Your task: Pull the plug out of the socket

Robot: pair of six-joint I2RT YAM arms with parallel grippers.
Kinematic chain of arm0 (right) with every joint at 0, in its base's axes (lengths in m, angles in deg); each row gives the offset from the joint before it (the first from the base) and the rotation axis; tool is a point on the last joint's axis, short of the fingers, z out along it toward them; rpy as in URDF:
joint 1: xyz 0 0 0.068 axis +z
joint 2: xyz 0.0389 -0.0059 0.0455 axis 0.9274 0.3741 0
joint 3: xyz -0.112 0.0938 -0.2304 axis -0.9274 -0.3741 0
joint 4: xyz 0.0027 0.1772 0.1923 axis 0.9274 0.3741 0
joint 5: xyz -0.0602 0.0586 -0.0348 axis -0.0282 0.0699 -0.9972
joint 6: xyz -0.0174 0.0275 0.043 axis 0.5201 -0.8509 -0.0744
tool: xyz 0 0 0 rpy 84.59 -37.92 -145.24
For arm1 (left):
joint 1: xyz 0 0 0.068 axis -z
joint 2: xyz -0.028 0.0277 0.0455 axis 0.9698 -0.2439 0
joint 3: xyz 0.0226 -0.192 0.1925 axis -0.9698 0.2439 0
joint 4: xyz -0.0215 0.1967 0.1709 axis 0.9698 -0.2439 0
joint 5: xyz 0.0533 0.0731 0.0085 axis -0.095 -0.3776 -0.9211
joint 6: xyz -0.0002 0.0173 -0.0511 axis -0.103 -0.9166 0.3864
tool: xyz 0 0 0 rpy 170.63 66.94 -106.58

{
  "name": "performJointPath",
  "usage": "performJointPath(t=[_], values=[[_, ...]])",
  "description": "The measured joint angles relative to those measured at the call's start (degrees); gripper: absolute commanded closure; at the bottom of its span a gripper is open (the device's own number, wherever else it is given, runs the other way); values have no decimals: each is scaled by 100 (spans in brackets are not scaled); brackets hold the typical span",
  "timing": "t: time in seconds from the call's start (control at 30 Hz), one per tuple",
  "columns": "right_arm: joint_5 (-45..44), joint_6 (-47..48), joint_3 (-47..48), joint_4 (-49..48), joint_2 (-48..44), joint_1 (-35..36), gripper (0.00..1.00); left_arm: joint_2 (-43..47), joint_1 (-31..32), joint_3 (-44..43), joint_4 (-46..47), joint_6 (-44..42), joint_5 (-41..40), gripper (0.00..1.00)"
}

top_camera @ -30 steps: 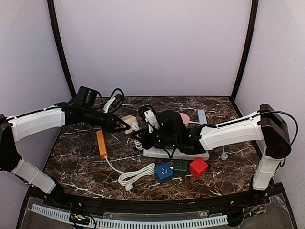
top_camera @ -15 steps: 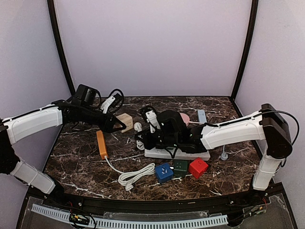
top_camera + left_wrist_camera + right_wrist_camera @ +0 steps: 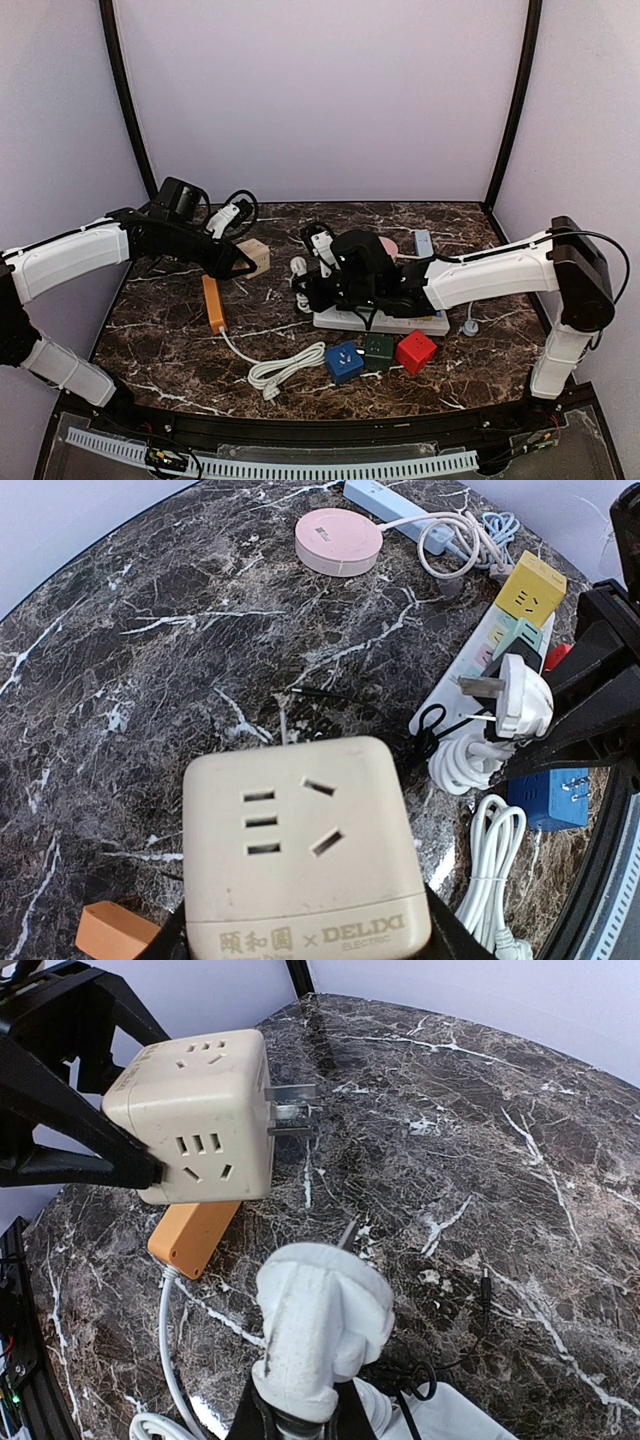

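Left gripper (image 3: 243, 265), left of centre, pinching a beige cube socket (image 3: 305, 850), right gripper (image 3: 300, 1412) pressed together, apparently around the base of a white plug (image 3: 322, 1320), plug near the socket, not touching.

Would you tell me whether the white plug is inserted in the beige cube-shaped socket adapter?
No, the white plug sits apart from the beige cube-shaped socket adapter, with dark marble tabletop showing between them.

Top view: high at 6 o'clock, facing 12 across the whole surface (image 3: 480, 370). Wrist views: close, low, facing each other from 9 and 3 o'clock; both share the socket cube (image 3: 305, 850) and plug (image 3: 520, 695).
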Motion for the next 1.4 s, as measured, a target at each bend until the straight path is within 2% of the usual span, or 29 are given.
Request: performJointPath(t=[0.33,0.47,0.57,0.87,1.03,1.1,1.2,1.23,1.4], values=[[-85,70,46,142,-173,0,100,-11,0,-24,-48,142,-149,99],[-212,181,192,293,-219,0,100,-105,0,-114,-120,415,-363,99],[-256,232,232,393,-317,0,100,-125,0,-70,-87,815,-479,94],[-249,354,247,472,-426,0,100,-125,0,929,396,1825,-1088,94],[-225,337,236,470,-426,0,100,-306,0,1132,533,2074,-1357,85],[-208,319,216,463,-426,0,100,-332,0,1215,629,2151,-1364,78],[-175,291,186,461,-426,0,100,-433,0,1290,758,2243,-1342,54],[-160,284,175,461,-426,0,100,-485,0,1305,807,2271,-1329,50],[-92,258,120,448,-431,0,100,-595,0,1401,981,2382,-1290,17]])
